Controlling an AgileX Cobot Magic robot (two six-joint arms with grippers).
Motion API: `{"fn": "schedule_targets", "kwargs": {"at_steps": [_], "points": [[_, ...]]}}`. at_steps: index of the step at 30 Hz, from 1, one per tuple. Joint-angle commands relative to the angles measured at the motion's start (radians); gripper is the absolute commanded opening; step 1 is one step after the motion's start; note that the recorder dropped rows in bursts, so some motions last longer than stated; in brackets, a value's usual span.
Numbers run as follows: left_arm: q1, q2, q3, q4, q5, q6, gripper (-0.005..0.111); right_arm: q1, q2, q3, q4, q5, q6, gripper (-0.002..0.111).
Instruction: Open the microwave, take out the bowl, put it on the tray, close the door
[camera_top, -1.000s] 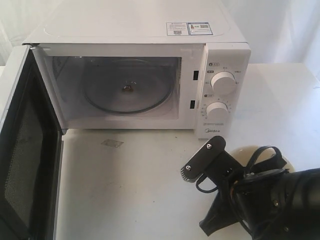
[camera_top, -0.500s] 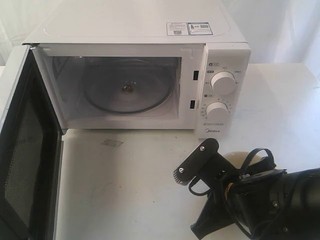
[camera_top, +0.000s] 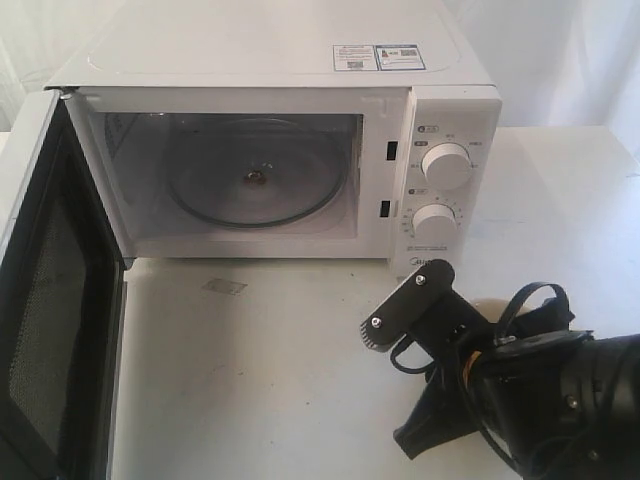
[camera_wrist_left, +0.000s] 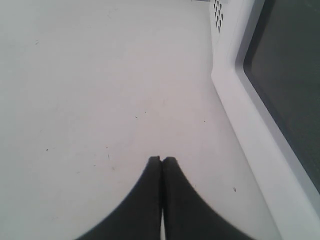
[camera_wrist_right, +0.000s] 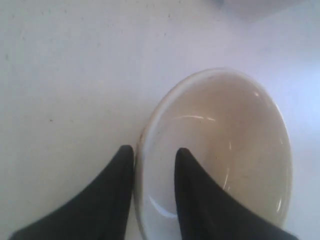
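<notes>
Door (camera_top: 45, 300): open, 9 o'clock of microwave (camera_top: 250, 50).
Bowl (camera_wrist_right: 235, 140): on table (camera_top: 260, 380), 5 o'clock of microwave.
Right hand (camera_wrist_right: 155, 149): spread astride bowl rim.
Left hand (camera_wrist_left: 161, 160): pressed together.

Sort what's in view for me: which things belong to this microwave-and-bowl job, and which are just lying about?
Job: microwave; its door, swung open; bowl on the table, right gripper open astride its rim; left gripper, shut. Glass tray visible inside the microwave.
Lying about: grey patch on the table; stickers on the microwave's top.
</notes>
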Motion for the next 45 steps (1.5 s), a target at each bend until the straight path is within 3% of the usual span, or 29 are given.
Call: {"fn": "schedule_targets", "kwargs": {"at_steps": [1,9,11,12,19,21,24,35,39,45], "points": [[-0.005,-0.004,0.005,-0.007,0.001,-0.003,0.0,-0.003,-0.082,-0.024,0.003,-0.039,0.004,0.028],[-0.005,-0.004,0.005,-0.007,0.001,-0.003,0.0,-0.003,-0.266,-0.033,0.047,-0.226,0.004,0.027],[-0.005,-0.004,0.005,-0.007,0.001,-0.003,0.0,-0.003,-0.385,-0.033,0.144,-0.28,-0.014,0.015],[-0.005,-0.004,0.005,-0.007,0.001,-0.003,0.0,-0.003,-0.47,-0.033,0.183,-0.288,-0.054,-0.001],[-0.005,-0.004,0.005,-0.007,-0.007,-0.003,0.0,-0.003,-0.98,-0.031,0.331,-0.213,-0.194,0.0],[-0.005,-0.004,0.005,-0.007,-0.075,-0.003,0.0,-0.003,-1.089,-0.031,0.49,-0.047,-0.311,0.0],[-0.005,-0.004,0.005,-0.007,-0.223,0.017,0.0,-0.003,-1.198,-0.029,0.566,0.12,-0.554,0.0],[-0.005,-0.004,0.005,-0.007,-0.92,0.169,0.0,-0.003,-1.271,-0.029,0.571,0.116,-0.619,0.0],[-0.005,-0.004,-0.031,-0.007,-0.817,0.162,0.0,-0.003,-1.271,-0.029,0.571,0.093,-0.62,0.0],[-0.005,0.025,-0.253,-0.016,-0.395,0.169,0.0,-0.003,-1.271,-0.029,0.571,0.069,-0.62,0.0]]}}
